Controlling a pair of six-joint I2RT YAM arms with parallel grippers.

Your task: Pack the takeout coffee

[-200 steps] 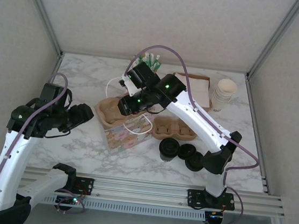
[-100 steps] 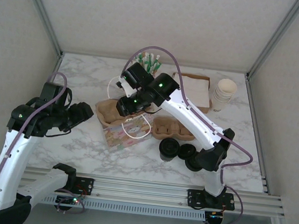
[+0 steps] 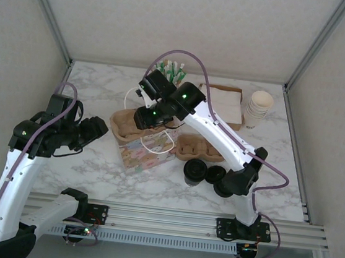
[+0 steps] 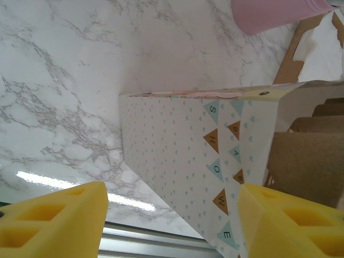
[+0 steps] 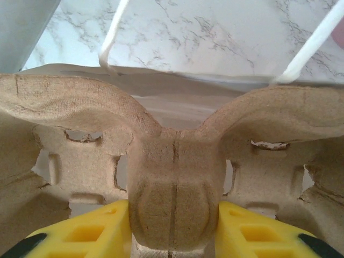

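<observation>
The brown moulded-pulp cup carrier [image 5: 174, 177] hangs at the open mouth of the pastel patterned paper bag with white cord handles [image 3: 148, 154], which stands on the marble worktop [image 3: 102, 90]. The carrier's left end juts out past the bag's left rim, and how far it has entered the bag I cannot tell. The right end effector [image 3: 146, 116] pinches the carrier's raised central ridge, one yellow pad [image 5: 91, 231] pressed on each side of it. That ridge looks like the right place to hold: it is the thickest, stiffest part, and it sits at the middle, so the load should hang level. The carrier is probably very light and fairly rigid, with a rough, grippy surface. Its thin cup rings would likely crumple or tear if squeezed or forced against the bag's rim. The bag itself is thin and soft, so it may buckle or tip under a sideways push. The left end effector [image 3: 94, 129] waits just left of the bag with its fingers spread and nothing between them. Steadying the bag's left wall would suit it.
</observation>
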